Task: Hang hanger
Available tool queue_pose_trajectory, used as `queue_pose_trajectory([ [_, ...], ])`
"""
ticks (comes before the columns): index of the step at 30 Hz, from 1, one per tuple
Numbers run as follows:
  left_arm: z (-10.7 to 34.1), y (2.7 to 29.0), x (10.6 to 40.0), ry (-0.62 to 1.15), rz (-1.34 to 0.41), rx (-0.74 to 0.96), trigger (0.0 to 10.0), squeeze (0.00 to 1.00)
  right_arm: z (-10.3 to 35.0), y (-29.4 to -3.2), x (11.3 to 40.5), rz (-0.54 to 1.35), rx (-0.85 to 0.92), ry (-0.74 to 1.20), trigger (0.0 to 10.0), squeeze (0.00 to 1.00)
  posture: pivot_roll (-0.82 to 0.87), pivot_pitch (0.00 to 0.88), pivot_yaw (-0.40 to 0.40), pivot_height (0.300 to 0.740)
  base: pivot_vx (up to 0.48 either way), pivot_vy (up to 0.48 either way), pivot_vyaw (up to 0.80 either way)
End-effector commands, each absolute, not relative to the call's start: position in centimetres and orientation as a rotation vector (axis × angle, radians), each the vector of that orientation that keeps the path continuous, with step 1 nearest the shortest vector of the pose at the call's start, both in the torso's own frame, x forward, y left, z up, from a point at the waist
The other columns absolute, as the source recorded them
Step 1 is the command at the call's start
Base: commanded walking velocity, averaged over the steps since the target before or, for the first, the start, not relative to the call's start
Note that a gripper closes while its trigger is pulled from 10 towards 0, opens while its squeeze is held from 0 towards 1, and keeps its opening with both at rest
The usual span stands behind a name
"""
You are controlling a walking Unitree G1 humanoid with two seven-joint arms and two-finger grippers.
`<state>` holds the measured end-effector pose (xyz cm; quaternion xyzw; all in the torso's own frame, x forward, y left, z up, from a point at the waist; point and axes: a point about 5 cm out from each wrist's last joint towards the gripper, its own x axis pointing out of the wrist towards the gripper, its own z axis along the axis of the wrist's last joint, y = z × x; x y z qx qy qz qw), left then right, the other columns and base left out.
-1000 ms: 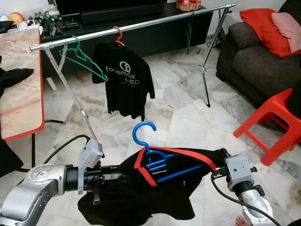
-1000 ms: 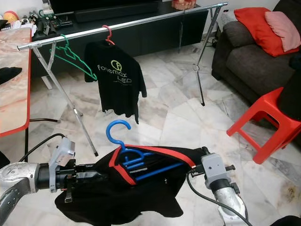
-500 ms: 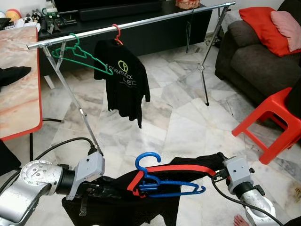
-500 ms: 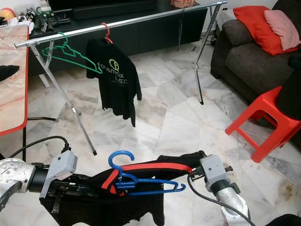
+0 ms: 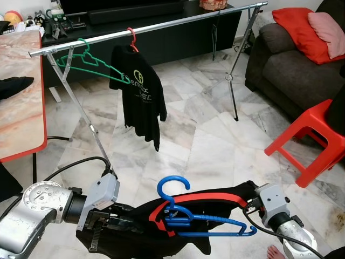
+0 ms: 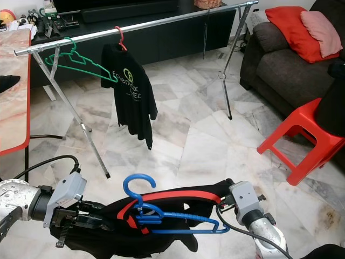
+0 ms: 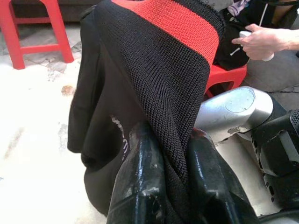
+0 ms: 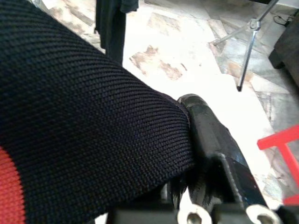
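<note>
A black shirt with a red collar band is stretched between my two grippers low over the floor. A blue hanger sits in its collar, hook up, bar nearly level. My left gripper is shut on a fold of the shirt, and the cloth hides its fingertips in the eye views. At the shirt's other end my right gripper pinches the fabric, one black finger showing beside it. Behind stands the silver rail with an empty green hanger and a printed black T-shirt on a red hanger.
A red-edged marble table is at my left. A red stool and a dark sofa are at my right, a black TV cabinet behind the rail. A person's hand and a foot are close by.
The blue hanger has tipped from a slant to nearly level, its bar end now near my right gripper. The shirt hangs lower and more bunched. The camera has shifted slightly.
</note>
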<state>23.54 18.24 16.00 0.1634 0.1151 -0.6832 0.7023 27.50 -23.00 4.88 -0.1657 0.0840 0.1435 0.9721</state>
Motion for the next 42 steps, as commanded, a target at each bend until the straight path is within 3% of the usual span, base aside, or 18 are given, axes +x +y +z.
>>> queue_pose_trajectory([
  [1,16.0,19.8,23.7,0.302,-1.477,0.409,10.0,0.0,4.5,-25.1,26.6,0.221,-0.304,0.205,0.0,0.0,-0.03,0.163,-0.031,0.74,0.0,0.0,0.0],
  [7,15.9,20.7,24.5,0.3,-1.396,0.427,10.0,0.0,4.4,-25.6,26.3,0.214,-0.28,0.201,0.0,0.0,-0.04,0.165,-0.031,0.74,0.0,0.0,0.0],
  [11,15.8,22.0,24.8,0.309,-1.35,0.396,10.0,0.0,4.2,-26.1,26.1,0.167,-0.184,0.193,0.0,0.0,-0.04,0.166,-0.031,0.74,0.0,0.0,0.0],
  [13,16.1,22.4,25.2,0.284,-1.307,0.373,10.0,0.0,4.2,-26.2,26.0,0.124,-0.056,0.172,0.0,0.0,-0.04,0.165,-0.03,0.74,0.0,0.0,0.0],
  [18,16.3,22.3,25.3,0.236,-1.284,0.334,10.0,0.0,3.5,-25.3,25.5,0.15,0.062,0.175,0.0,0.0,-0.04,0.166,-0.035,0.74,0.0,0.0,0.0],
  [26,17.0,22.3,24.8,0.217,-1.353,0.311,10.0,0.0,1.5,-24.9,24.0,0.262,-0.021,0.285,0.0,0.0,-0.04,0.167,-0.038,0.74,0.0,0.0,0.0],
  [34,15.5,23.3,24.3,0.426,-1.385,0.519,10.0,0.0,2.7,-26.4,24.3,0.331,-0.08,0.29,0.0,0.0,-0.04,0.169,-0.033,0.74,0.0,0.0,0.0],
  [40,16.3,22.9,24.8,0.335,-1.367,0.423,10.0,0.0,2.9,-26.2,24.6,0.401,-0.089,0.3,0.0,0.0,-0.04,0.168,-0.034,0.74,0.0,0.0,0.0],
  [41,16.4,22.8,24.9,0.324,-1.367,0.409,10.0,0.0,2.7,-26.0,24.5,0.416,-0.087,0.31,3.5,0.0,-0.04,0.169,-0.034,0.74,0.0,0.0,0.0],
  [42,16.4,22.7,24.9,0.32,-1.367,0.408,10.0,0.0,2.6,-25.9,24.5,0.417,-0.084,0.313,4.8,0.0,-0.04,0.169,-0.034,0.74,0.0,0.0,0.0],
])
